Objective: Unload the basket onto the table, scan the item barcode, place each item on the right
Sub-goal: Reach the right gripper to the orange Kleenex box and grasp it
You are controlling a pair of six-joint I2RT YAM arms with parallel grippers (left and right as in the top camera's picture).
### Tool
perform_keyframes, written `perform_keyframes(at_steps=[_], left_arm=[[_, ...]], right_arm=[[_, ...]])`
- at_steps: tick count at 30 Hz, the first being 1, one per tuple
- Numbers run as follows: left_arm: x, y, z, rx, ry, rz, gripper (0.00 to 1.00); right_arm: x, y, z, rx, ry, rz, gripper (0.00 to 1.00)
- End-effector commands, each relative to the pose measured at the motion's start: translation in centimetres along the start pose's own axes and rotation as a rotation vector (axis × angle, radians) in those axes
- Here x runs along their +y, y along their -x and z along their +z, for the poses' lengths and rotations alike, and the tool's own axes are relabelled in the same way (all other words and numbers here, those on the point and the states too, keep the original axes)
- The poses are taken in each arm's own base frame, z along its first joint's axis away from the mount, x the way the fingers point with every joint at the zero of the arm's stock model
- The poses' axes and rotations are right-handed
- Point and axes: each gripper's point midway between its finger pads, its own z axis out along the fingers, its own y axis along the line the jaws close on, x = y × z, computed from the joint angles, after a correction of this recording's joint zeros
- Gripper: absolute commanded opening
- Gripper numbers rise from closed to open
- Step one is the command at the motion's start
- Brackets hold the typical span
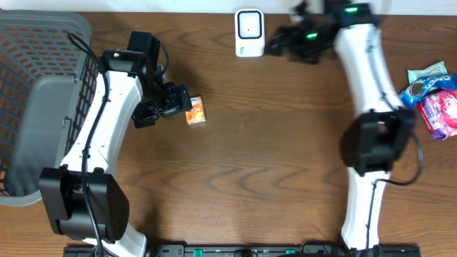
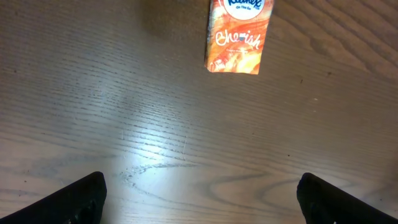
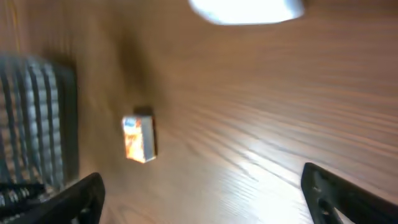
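Note:
The item is a small orange tissue pack (image 1: pixel 196 111) lying flat on the wooden table. In the left wrist view the tissue pack (image 2: pixel 239 34) sits at the top edge, well ahead of my fingers. My left gripper (image 1: pixel 178 102) hovers just left of it, open with nothing between its fingers (image 2: pixel 81 199). A white scanner (image 1: pixel 249 32) stands at the back centre. My right gripper (image 1: pixel 280 43) hangs just right of the scanner, open and empty. Its blurred view shows the tissue pack (image 3: pixel 138 138) far off and the scanner (image 3: pixel 245 9) at the top edge.
A grey wire basket (image 1: pixel 36 93) fills the left side and shows as the basket (image 3: pixel 37 118) in the right wrist view. Several snack packets (image 1: pixel 432 93) lie at the right edge. Both arm bases stand at the front edge.

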Motion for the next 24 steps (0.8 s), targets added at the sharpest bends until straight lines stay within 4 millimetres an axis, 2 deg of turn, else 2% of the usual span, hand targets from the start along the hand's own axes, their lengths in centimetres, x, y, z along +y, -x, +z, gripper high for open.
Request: perform_keyframes(at_steps=[1,4,8,12,17,24], left_arm=[[0.1,0.1,-0.5,-0.012,-0.006,-0.017,0.98],[0.1,0.1,-0.5,-0.012,-0.006,-0.018,0.98],[0.1,0.1,-0.5,-0.012,-0.006,-0.018,0.98],[0.1,0.1,-0.5,-0.012,-0.006,-0.018,0.98],[0.1,0.1,-0.5,-0.012,-0.006,-0.017,0.98],[0.1,0.1,-0.5,-0.012,-0.006,-0.018,0.98]], right_arm=[[1.8,-2.3,5.7,0.108,0.028,0.023,0.73],[3.3,-4.1,9.5,0.173,0.048,0.024,0.63],[6.6,-6.7,14.3,0.259,0.160,-0.003,0.56],[7.1,-8.9,17.2,0.324,0.143,0.077,0.45],[7.8,-10.7,18.8,0.368,0.139,0.062,0.45],[9.0,-12.4,20.1,0.400,0.130,0.034,0.47]])
